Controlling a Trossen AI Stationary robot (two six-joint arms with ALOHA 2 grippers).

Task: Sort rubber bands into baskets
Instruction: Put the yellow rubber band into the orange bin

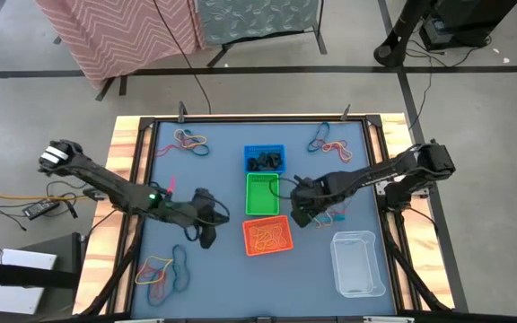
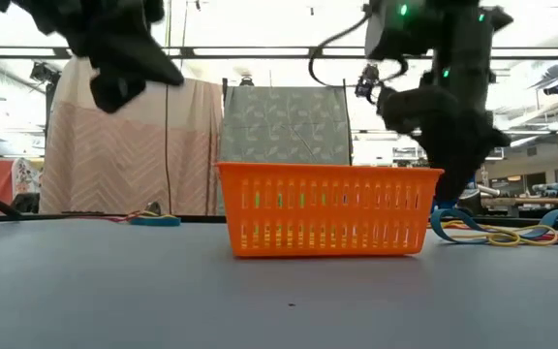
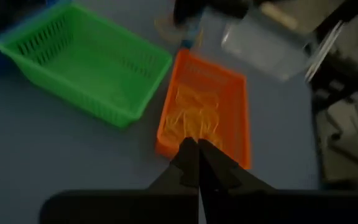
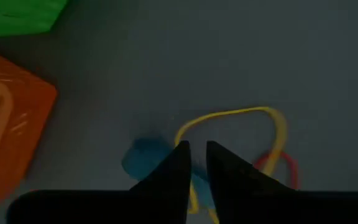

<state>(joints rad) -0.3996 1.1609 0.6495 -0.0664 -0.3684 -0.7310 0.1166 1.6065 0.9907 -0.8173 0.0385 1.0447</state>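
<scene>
The orange basket (image 1: pixel 267 235) holds several yellow-orange bands. The green basket (image 1: pixel 261 194) and the blue basket (image 1: pixel 265 159), which holds black bands, stand beyond it, and the clear tub (image 1: pixel 357 262) stands at the near right. My right gripper (image 4: pixel 196 157) is down at the table right of the orange basket, its fingers nearly together over a small pile of yellow, teal-blue and red rubber bands (image 1: pixel 335 213). My left gripper (image 3: pixel 197 155) is shut and empty, raised left of the orange basket (image 3: pixel 204 118). My right gripper comes nearly straight down onto the small pile, with a teal-blue band (image 4: pixel 145 157) and a yellow band (image 4: pixel 229 115) running into the narrow gap between its fingers. The bands' loops lie slack on the table beyond the fingertips. The fingers hide the place of contact.
More piles of rubber bands lie at the far left (image 1: pixel 191 141), far right (image 1: pixel 326 139) and near left (image 1: pixel 164 269) of the blue table top. Wooden rails (image 1: pixel 126 179) frame the table. In the low view the orange basket (image 2: pixel 327 208) hides the baskets behind it.
</scene>
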